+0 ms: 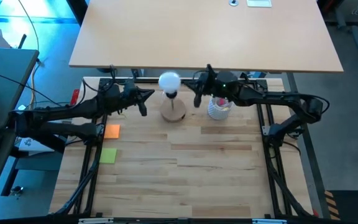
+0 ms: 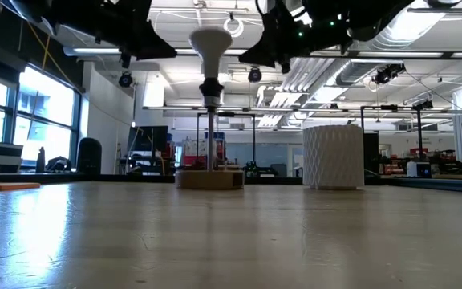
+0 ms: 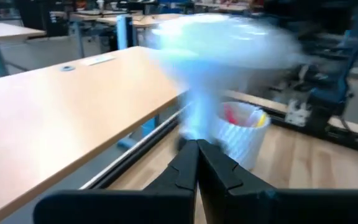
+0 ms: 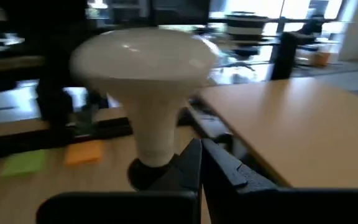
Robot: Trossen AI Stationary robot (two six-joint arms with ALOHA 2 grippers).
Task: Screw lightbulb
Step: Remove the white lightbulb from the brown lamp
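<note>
Near the table's [image 1: 185,155] left edge we saw an orange note [image 1: 111,130] and a green note [image 1: 108,155]. Toward the far edge, the left gripper [image 1: 146,97] hung with its fingers pressed together, holding nothing, just left of the lightbulb [image 1: 169,81]. The lightbulb stood upright in the black socket of a round wooden base [image 1: 173,112] near the middle of the far edge. Right of it, the right gripper [image 1: 197,93] was likewise closed and empty, above a white ribbed cup [image 1: 219,108].

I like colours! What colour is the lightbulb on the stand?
The lightbulb is plain white, seen best in the right wrist view.
</note>
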